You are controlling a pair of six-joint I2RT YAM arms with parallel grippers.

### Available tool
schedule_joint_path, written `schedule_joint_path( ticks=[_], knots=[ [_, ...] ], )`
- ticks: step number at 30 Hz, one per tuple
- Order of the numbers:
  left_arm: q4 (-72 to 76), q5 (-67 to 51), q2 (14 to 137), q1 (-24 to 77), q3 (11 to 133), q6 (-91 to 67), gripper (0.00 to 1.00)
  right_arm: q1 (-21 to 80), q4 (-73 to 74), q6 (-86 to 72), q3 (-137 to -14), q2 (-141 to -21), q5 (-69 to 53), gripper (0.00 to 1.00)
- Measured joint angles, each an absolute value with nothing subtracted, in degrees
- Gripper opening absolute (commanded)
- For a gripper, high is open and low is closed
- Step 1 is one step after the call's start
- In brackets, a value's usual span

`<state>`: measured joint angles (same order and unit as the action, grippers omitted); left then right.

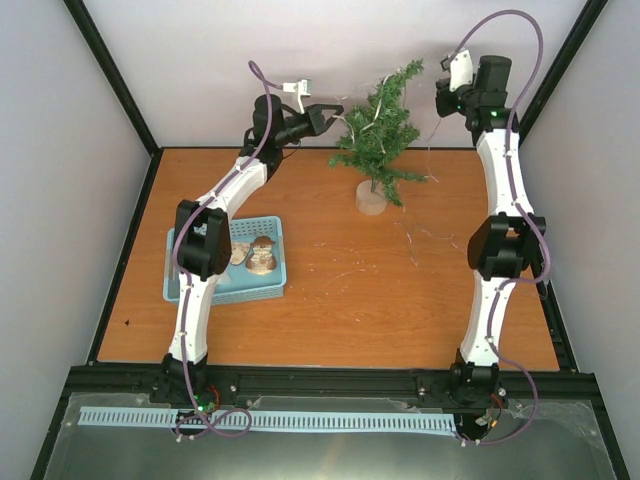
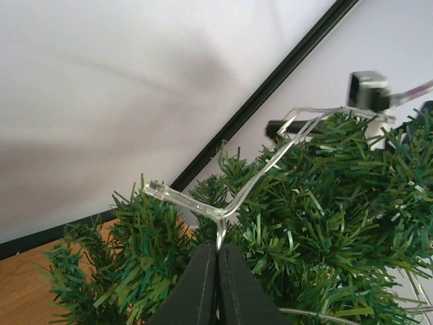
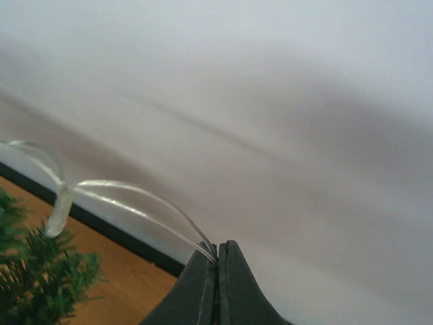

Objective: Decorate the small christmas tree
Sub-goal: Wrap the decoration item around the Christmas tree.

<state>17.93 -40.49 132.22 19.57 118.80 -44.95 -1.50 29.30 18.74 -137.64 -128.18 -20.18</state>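
The small christmas tree [image 1: 378,130] stands on its pale round base [image 1: 371,198] at the back of the table, leaning a little to the right. A clear string of lights [image 1: 365,118] lies across its branches. My left gripper [image 1: 335,110] is at the tree's upper left, shut on the string [image 2: 223,215]; a clear bulb [image 2: 162,193] juts left over the needles [image 2: 318,203]. My right gripper [image 1: 443,98] is raised to the right of the treetop and is shut on the string's two thin wires [image 3: 135,198]; a bulb [image 3: 57,215] hangs above a branch [image 3: 37,281].
A blue basket [image 1: 225,291] holding ornaments [image 1: 263,255] sits at the left, beside my left arm. Loose wire of the string trails on the table [image 1: 420,236] to the right of the tree base. White walls and black frame posts close in the back.
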Motion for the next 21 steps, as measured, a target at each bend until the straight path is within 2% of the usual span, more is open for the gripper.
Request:
schedule_joint_path(
  ticks=[9,13,21],
  knots=[
    [18.37,-39.38,131.68,19.38,118.32,-43.83,0.01,-1.54,15.27,13.15,-133.78,-121.08,-23.81,0.03],
    [18.37,-38.04,131.17,19.4,118.3,-43.29,0.01,-1.52,11.51,9.5,-135.55,-122.8,-25.41,0.03],
    [16.47,-34.24,129.08,19.38,117.86,-39.86,0.01,-0.97,13.52,7.92,-138.1,-129.05,-26.22,0.03]
  ],
)
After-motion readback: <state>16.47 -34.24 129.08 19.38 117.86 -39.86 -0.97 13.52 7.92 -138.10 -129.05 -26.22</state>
